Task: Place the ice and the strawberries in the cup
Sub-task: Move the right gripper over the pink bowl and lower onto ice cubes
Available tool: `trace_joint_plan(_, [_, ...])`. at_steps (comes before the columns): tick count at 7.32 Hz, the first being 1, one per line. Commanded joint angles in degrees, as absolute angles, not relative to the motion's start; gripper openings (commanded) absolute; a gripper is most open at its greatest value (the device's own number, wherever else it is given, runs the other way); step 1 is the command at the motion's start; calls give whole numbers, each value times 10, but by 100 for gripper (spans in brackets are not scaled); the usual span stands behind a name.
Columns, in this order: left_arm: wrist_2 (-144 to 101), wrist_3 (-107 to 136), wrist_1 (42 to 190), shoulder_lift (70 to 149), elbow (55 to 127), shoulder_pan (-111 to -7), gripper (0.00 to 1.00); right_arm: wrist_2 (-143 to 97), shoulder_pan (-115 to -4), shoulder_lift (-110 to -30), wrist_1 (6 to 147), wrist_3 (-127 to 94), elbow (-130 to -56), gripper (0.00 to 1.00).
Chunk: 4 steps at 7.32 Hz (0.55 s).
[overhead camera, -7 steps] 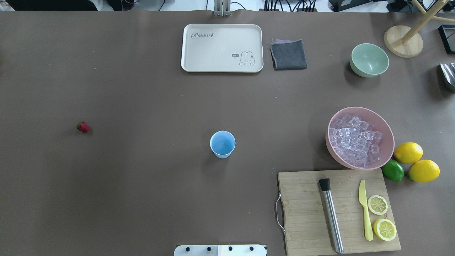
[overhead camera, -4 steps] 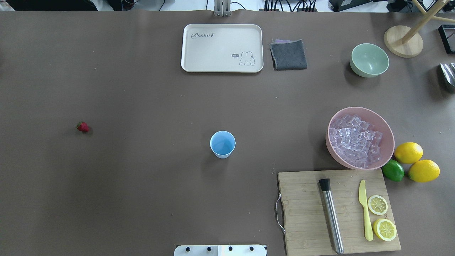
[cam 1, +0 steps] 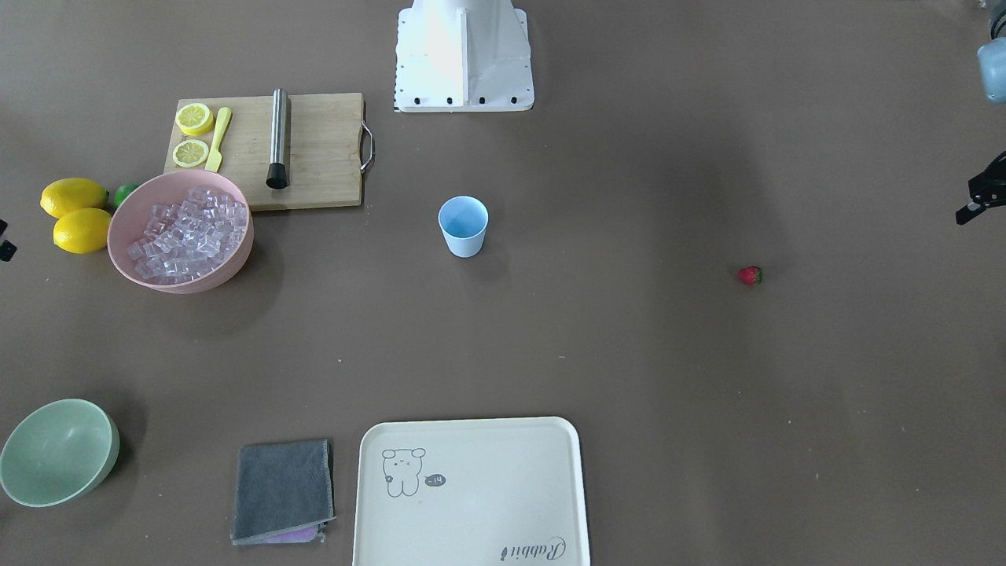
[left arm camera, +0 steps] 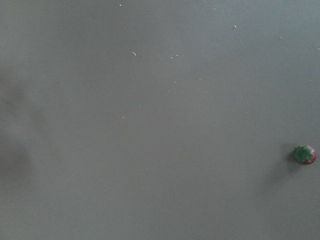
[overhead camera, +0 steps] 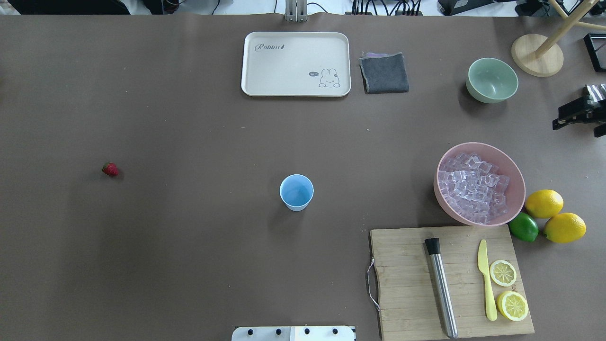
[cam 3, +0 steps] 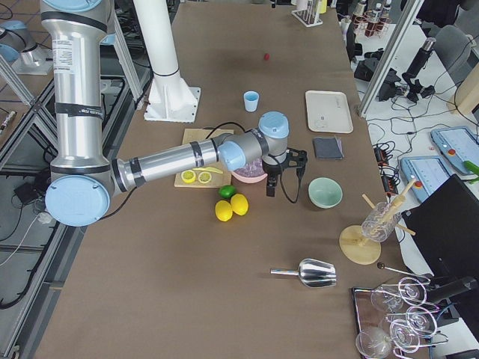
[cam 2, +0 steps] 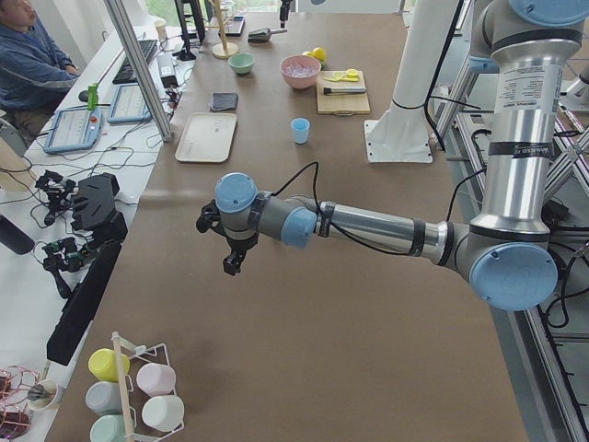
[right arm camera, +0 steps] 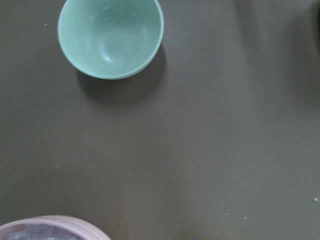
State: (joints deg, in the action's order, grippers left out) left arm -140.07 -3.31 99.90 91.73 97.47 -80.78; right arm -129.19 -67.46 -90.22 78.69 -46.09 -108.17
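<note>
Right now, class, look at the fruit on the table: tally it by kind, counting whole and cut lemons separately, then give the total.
Whole lemons: 2
Cut lemon pieces: 2
Lime: 1
Strawberry: 1
Total: 6

Upright light-blue cup (overhead camera: pixel 296 192), mouth up, tapering toward its base, near the middle of the table (overhead camera: pixel 189 118), slightly toward the robot-side edge. Small red strawberry (overhead camera: pixel 110 169) with green cap, alone on the bare surface toward the left end, well apart from it. Clear glassy ice (overhead camera: pixel 473 187) cubes heaped in a pink bowl (overhead camera: pixel 483 145) toward the right end.
</note>
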Motion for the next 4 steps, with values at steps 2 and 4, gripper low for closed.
trace_joint_plan(2, [-1404, -33, 1000, 918, 975, -802, 98, -1223, -554, -887, 785, -624, -1125, 99])
trace_joint_plan(4, [-1404, -33, 1000, 918, 976, -799, 98, -1191, -513, -888, 784, -663, -1133, 95])
